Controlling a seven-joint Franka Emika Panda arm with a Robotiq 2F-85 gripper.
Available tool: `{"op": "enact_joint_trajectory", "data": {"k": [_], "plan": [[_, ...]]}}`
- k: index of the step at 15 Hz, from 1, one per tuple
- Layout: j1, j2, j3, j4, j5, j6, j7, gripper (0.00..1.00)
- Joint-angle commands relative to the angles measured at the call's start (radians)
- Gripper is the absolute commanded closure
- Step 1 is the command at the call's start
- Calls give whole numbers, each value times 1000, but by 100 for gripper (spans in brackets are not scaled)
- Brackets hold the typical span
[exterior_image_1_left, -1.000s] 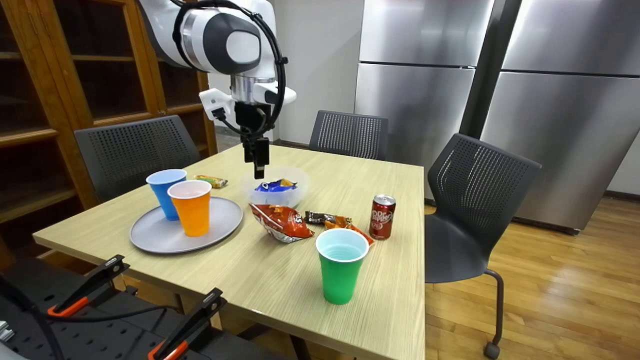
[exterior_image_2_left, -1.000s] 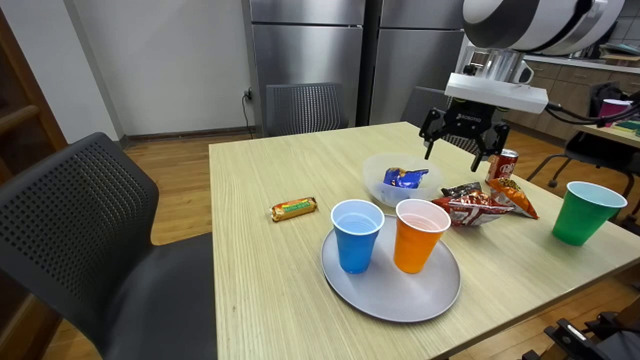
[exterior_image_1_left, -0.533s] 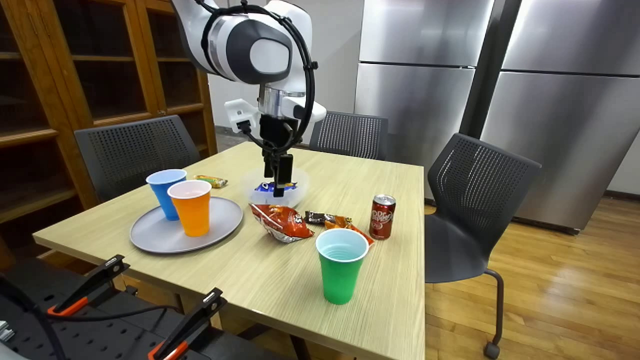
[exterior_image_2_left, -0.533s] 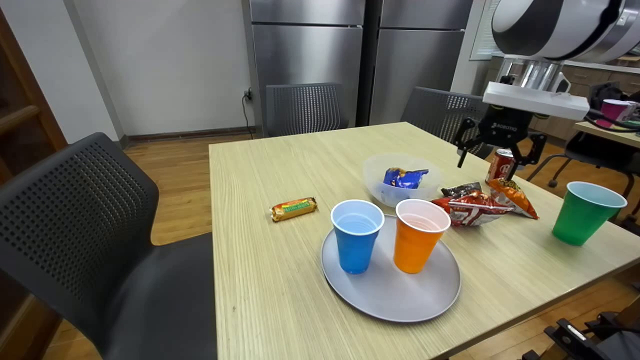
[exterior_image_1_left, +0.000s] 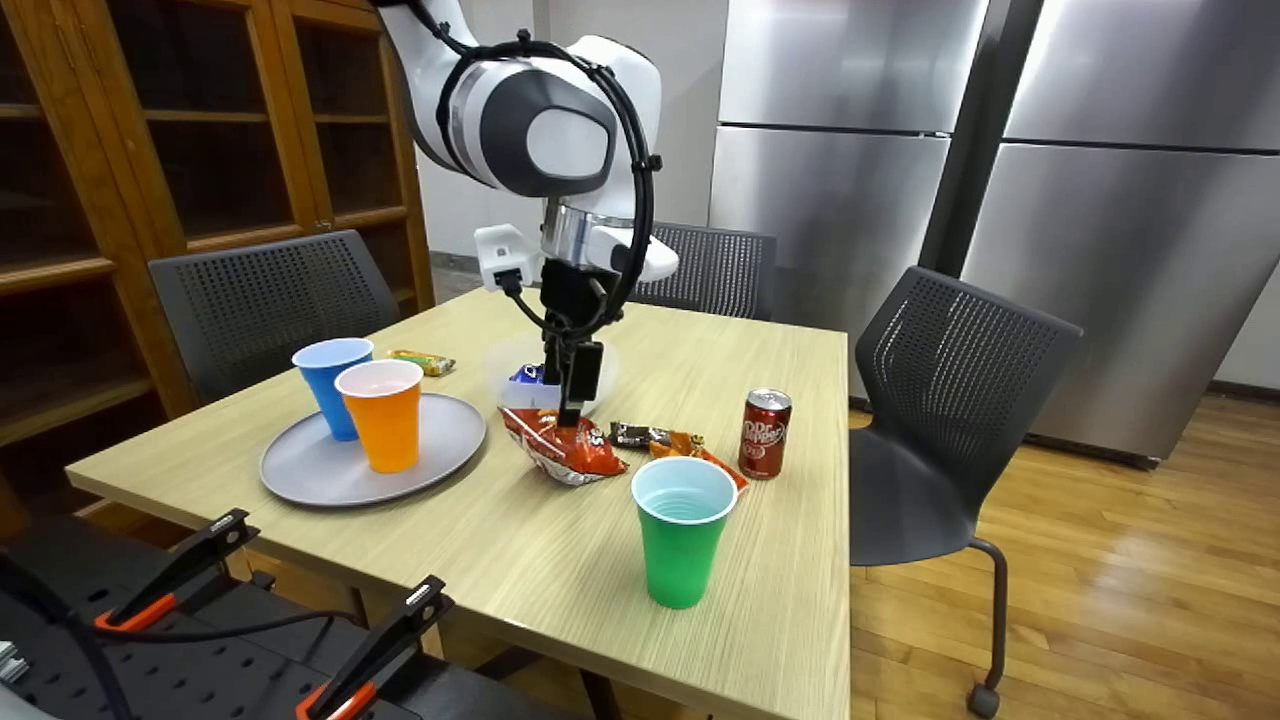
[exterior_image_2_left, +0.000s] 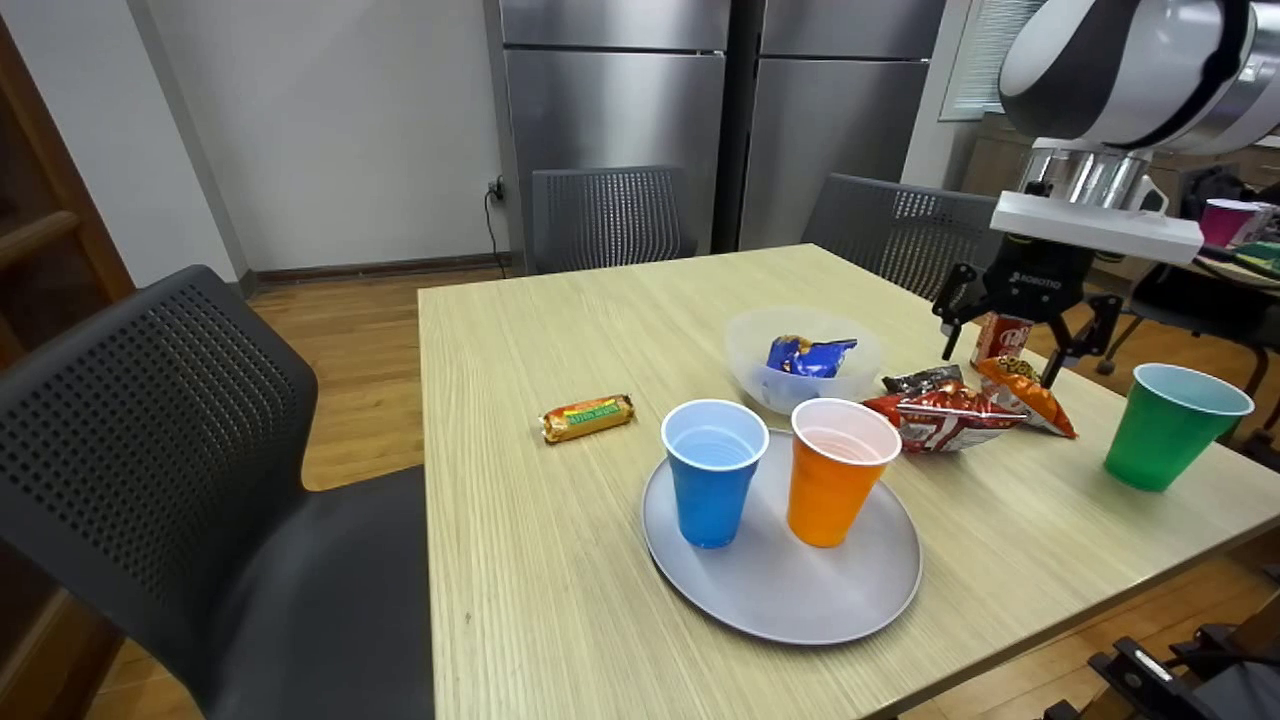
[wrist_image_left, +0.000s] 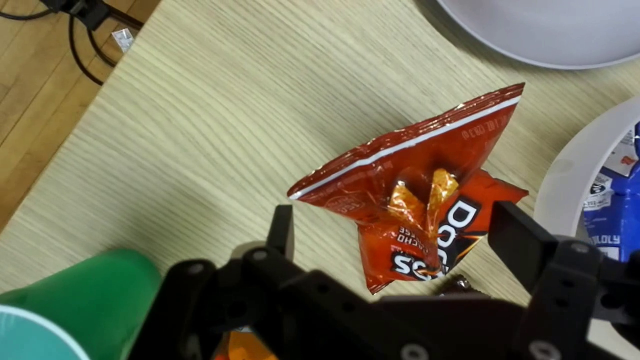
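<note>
"Two fingers (wrist_image_left: 281, 232) on the gripper (exterior_image_2_left: 999, 362): found spread or pinched together?"

"Found spread wide. Saw them well apart in the wrist view, and likewise in an exterior view."

"And spotted what nearest to the gripper?"

"Spotted a red Doritos bag (wrist_image_left: 415, 195) below it, lying on the table (exterior_image_2_left: 530, 560) and, in the wrist view, lined up mostly with the gap between the fingers. Saw one fingertip overlap an edge of the bag there; could not tell whether touching."

"Noticed anything more beneath?"

"Noticed more, yes. Saw a dark packet (exterior_image_2_left: 921, 379) just under one fingertip in an exterior view, and an orange packet (exterior_image_2_left: 1042, 405) under the other. Made out a Dr Pepper can (exterior_image_2_left: 1000, 336) past the gripper, partly screened by it."

"And saw what to either side?"

"Beside one finger, in the wrist view, saw a translucent bowl (exterior_image_2_left: 748, 368) with a blue packet (exterior_image_2_left: 812, 358) inside. Beyond the opposite finger, saw a green cup (exterior_image_1_left: 683, 545) standing upright."

"Looked farther off as well?"

"Looked, yes. Farther out from the gripper than the bag, saw a grey plate (exterior_image_2_left: 780, 605) bearing a blue cup (exterior_image_2_left: 712, 485) and an orange cup (exterior_image_2_left: 833, 490), both upright. Well apart from the gripper, on the table, picked out a gold-wrapped bar (exterior_image_2_left: 587, 418)."

"Checked above it?"

"Followed the white arm (exterior_image_1_left: 565, 142) down to the gripper."
</note>
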Motion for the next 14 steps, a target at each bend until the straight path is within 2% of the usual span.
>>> {"op": "enact_joint_trajectory", "data": {"k": [1, 14], "plan": [[-18, 50, 7, 67, 37, -46, -25, 0], [-23, 221, 0, 268, 30, -157, 7, 0]]}}
